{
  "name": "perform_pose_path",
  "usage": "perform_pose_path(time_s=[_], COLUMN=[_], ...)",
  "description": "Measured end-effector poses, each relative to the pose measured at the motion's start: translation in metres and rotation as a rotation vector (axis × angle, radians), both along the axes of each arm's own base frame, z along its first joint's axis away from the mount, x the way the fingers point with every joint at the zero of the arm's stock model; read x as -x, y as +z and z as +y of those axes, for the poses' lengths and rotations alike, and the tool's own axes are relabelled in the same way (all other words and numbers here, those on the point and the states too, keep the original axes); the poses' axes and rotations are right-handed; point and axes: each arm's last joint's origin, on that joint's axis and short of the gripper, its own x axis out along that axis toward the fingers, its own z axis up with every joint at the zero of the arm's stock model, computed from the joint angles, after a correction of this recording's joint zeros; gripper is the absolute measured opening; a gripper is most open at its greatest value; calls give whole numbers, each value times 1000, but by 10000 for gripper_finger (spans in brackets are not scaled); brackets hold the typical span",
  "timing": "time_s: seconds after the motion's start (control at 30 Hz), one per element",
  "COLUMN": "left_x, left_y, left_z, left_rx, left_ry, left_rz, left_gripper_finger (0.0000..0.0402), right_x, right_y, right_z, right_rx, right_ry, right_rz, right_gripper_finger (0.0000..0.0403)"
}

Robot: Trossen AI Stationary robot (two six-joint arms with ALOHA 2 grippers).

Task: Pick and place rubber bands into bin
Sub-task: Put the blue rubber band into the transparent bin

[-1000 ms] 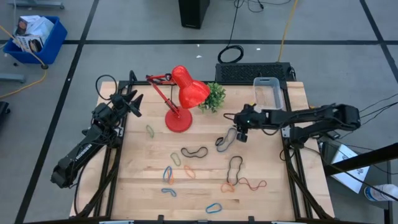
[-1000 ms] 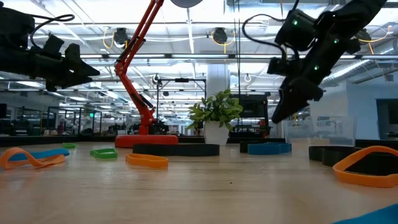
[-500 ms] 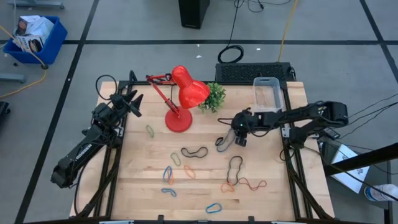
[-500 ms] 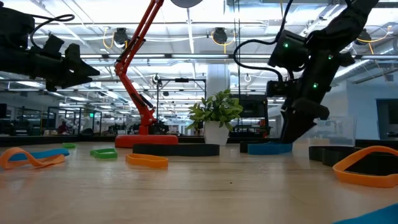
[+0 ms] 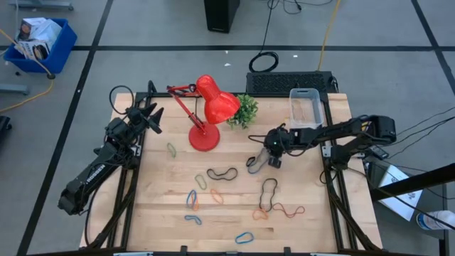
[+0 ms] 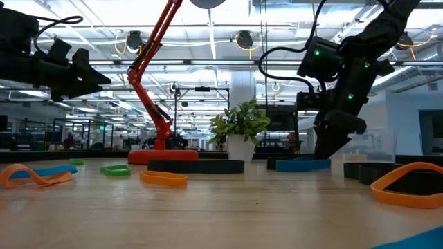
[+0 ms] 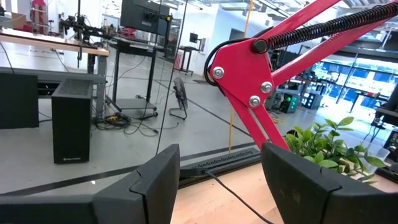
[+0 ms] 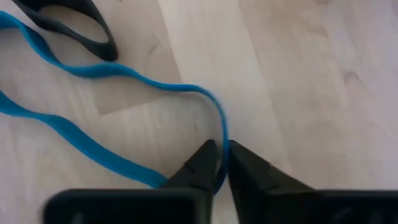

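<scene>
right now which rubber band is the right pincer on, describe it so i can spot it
Start at the red lamp and go past the small plant toward the clear bin. Just short of it the right pincer is pinched on a long blue band. A black loop lies beside it; it is the only pinched one.

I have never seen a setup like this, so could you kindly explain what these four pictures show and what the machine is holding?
Two dark robot arms work at a wooden table. One picture looks straight down, one looks level across the tabletop, and two come from cameras on the arms' wrists. Coloured rubber bands lie scattered near a red lamp, a small plant and a clear bin. The right hand is down at the table, its fingers pinched on a blue rubber band. The left hand waits open at the table's left edge, holding nothing.
</scene>
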Motion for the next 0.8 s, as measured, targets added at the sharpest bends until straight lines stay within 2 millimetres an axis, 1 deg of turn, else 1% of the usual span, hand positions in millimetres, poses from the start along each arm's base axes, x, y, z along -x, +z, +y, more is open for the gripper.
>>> perform_pose_path(time_s=[0.07,0.17,0.27,0.37,0.43,0.6,0.7,0.8], left_x=[0,0,0,0,0,0,0,0], left_y=[0,0,0,0,0,0,0,0], left_z=[0,0,0,0,0,0,0,0], left_rx=[0,0,0,0,0,0,-1,-3], left_ry=[0,0,0,0,0,0,0,0], left_rz=[0,0,0,0,-1,-1,0,2], left_gripper_finger=[230,230,230,230,230,230,230,230], right_x=[1,0,0,1,3,10,16,21], right_y=[0,0,2,9,17,46,67,88], right_z=[0,0,2,5,6,7,8,7], right_rx=[5,-5,-68,-122,-131,-75,3,134], right_ry=[1,-8,52,90,101,143,193,182], right_rz=[2,-2,-22,-70,-105,-241,-342,-460], right_gripper_finger=[7,10,3,4,3,2,2,1])
